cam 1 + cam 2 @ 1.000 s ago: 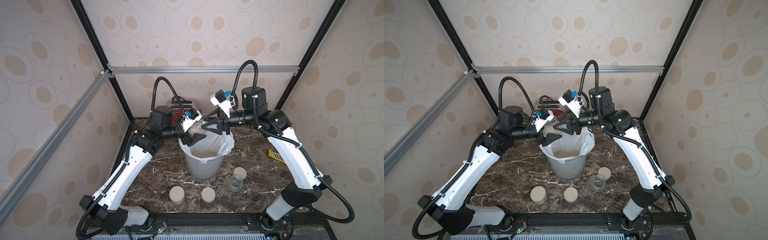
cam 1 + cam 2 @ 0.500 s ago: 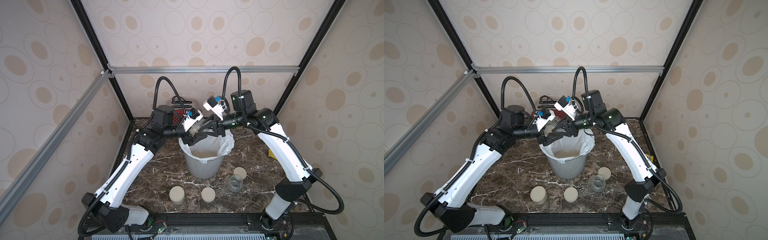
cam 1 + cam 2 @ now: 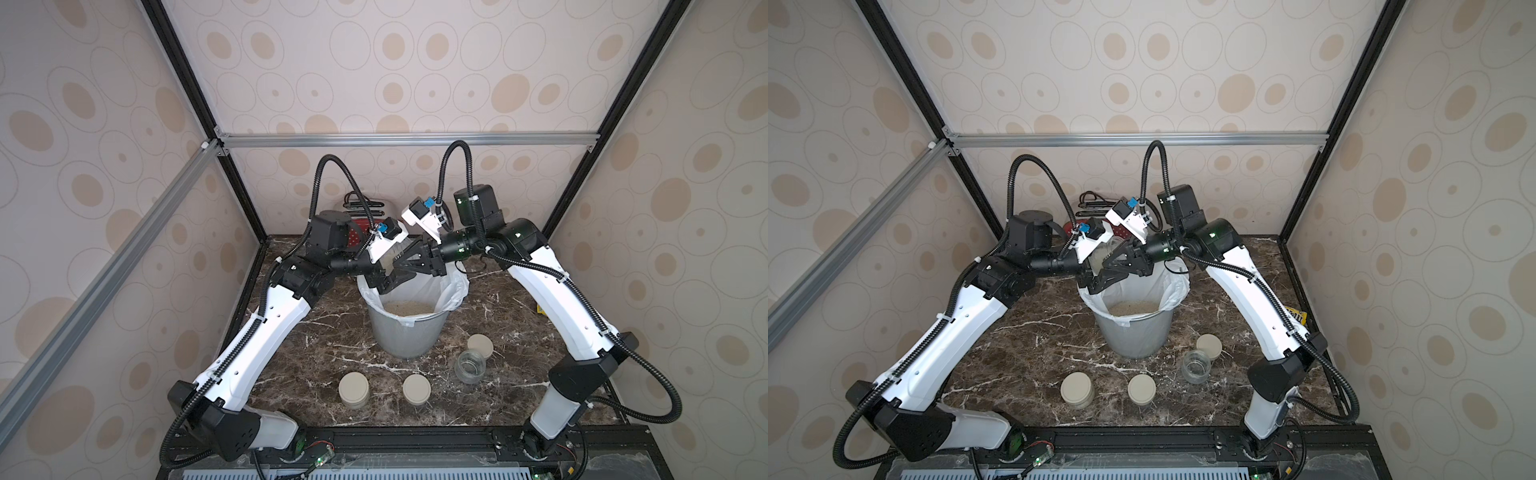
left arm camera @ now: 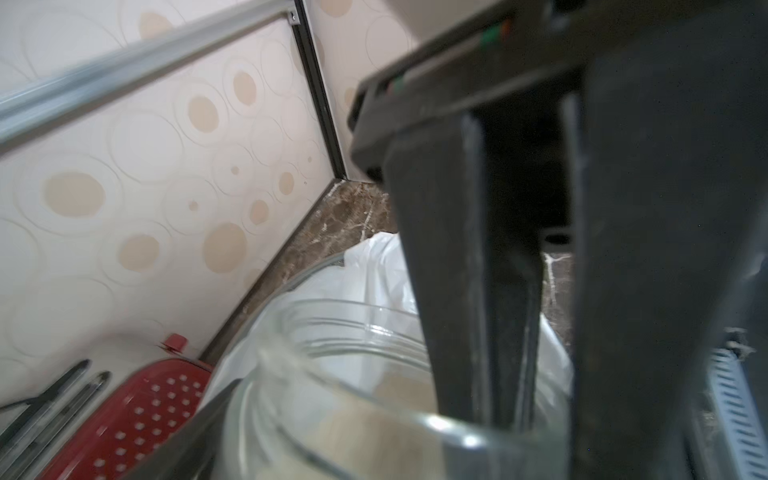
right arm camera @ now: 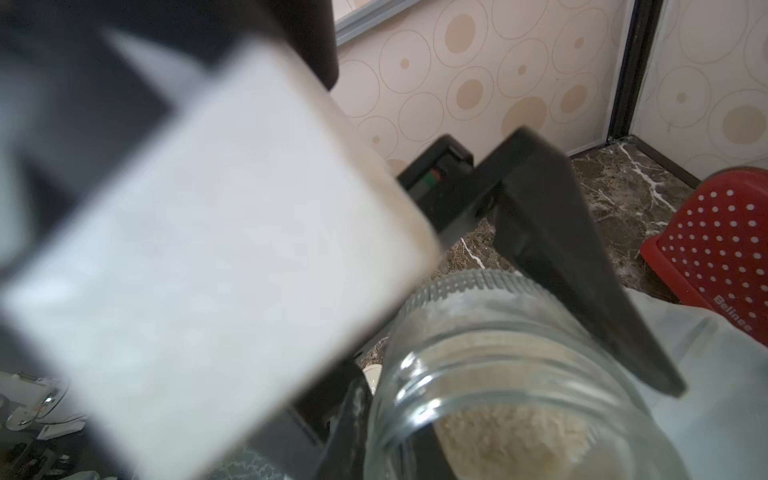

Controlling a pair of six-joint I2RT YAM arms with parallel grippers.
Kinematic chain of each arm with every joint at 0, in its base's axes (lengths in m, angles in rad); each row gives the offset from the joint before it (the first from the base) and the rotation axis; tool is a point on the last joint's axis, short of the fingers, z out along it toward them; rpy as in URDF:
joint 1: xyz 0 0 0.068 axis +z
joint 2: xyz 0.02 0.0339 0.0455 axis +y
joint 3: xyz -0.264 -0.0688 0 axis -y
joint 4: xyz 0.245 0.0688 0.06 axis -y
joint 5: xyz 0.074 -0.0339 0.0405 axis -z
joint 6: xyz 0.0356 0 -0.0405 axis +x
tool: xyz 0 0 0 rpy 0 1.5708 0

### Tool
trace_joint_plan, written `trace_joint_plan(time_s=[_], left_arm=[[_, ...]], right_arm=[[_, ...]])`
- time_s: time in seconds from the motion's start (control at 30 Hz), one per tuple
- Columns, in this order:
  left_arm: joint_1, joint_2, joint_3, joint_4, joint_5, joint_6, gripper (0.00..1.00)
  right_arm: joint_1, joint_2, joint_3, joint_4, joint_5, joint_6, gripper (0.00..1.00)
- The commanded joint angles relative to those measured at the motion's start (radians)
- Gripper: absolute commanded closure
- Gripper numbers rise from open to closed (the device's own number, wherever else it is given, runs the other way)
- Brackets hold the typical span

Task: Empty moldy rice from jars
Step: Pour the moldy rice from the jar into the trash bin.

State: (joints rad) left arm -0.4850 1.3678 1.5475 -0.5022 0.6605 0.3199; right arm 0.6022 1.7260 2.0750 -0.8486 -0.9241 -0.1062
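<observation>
A clear glass jar point(image 3: 390, 259) point(image 3: 1099, 258), lidless and tilted, hangs over the grey white-lined bin point(image 3: 409, 336) point(image 3: 1133, 332). Moldy rice point(image 5: 519, 436) still lies inside the jar point(image 5: 498, 374), and more rice point(image 3: 409, 307) lies in the bin. My right gripper point(image 3: 397, 261) point(image 5: 386, 436) is shut on the jar's rim, one finger point(image 4: 457, 291) reaching down to the mouth. My left gripper point(image 3: 376, 279) stands open around the jar's body point(image 4: 353, 395), its finger point(image 5: 582, 270) lying along the glass. An empty open jar point(image 3: 470, 365) stands at the front right beside its lid point(image 3: 480, 345).
Two cream-lidded rounds point(image 3: 354, 390) point(image 3: 416, 388) sit near the front edge; I cannot tell whether both are jars. A red perforated colander point(image 3: 357, 232) point(image 5: 715, 241) and dark utensils point(image 4: 54, 395) lie at the back behind the bin. A yellow packet point(image 3: 1296, 318) lies under my right arm.
My right arm has swung in to the left and its jaws have closed on the jar's rim. The left jaws have opened around the jar, which stays over the bin.
</observation>
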Motion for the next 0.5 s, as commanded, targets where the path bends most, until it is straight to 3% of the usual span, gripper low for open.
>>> trace_joint_plan(time_s=[0.0, 0.47], left_arm=[[0.005, -0.071, -0.004, 0.078, -0.04, -0.022, 0.01], [0.005, -0.173, -0.096, -0.033, -0.138, 0.054, 0.01]], right_arm=[[-0.003, -0.05, -0.061, 0.081, 0.061, 0.015, 1.0], [-0.039, -0.098, -0.131, 0.207, 0.153, 0.136, 1.0]])
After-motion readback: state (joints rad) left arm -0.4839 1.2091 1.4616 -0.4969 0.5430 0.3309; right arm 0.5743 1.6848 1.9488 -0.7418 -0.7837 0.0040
